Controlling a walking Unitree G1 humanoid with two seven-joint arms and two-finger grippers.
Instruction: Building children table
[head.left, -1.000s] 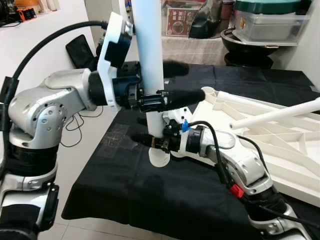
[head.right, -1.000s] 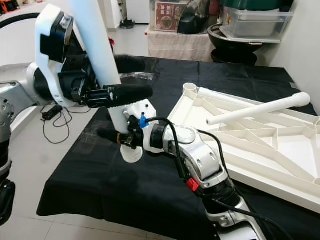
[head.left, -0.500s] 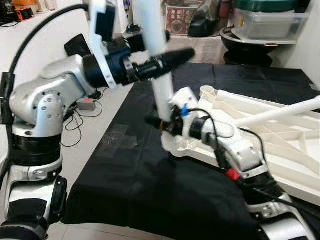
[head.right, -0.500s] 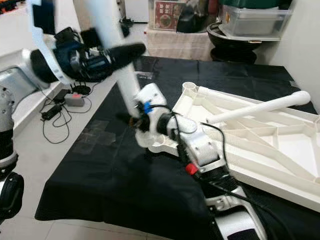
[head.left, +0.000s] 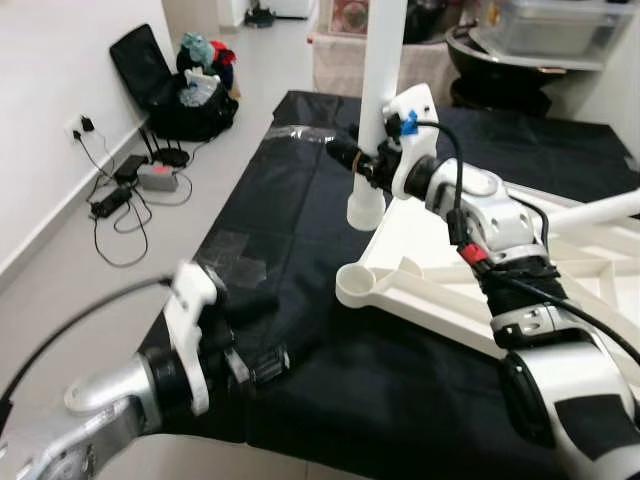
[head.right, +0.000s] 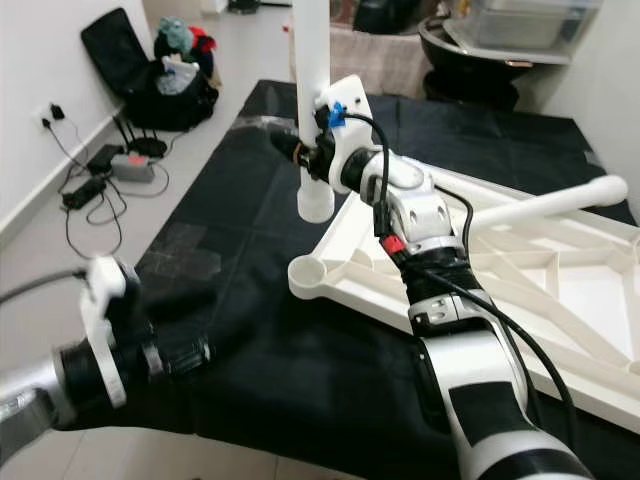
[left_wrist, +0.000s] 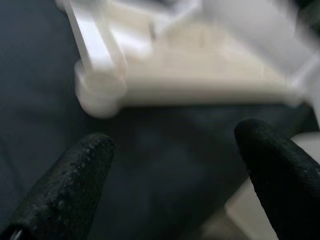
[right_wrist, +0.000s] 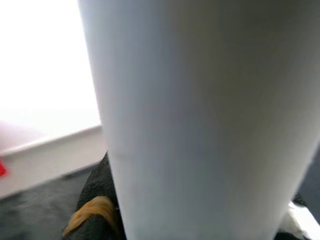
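- right gripper (head.left: 352, 160) clamps a smooth white table leg (head.right: 311, 90), upright, its round end hanging free just below the fingers.
- left gripper (left_wrist: 175, 165) spread open, empty.

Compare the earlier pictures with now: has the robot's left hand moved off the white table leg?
Yes. The left hand has let go and dropped low by the black cloth's near edge; the right hand alone grips the table leg.

White table leg (head.left: 381, 90) held upright above black cloth, upturned white tabletop (head.left: 440, 290) beside it, corner socket empty
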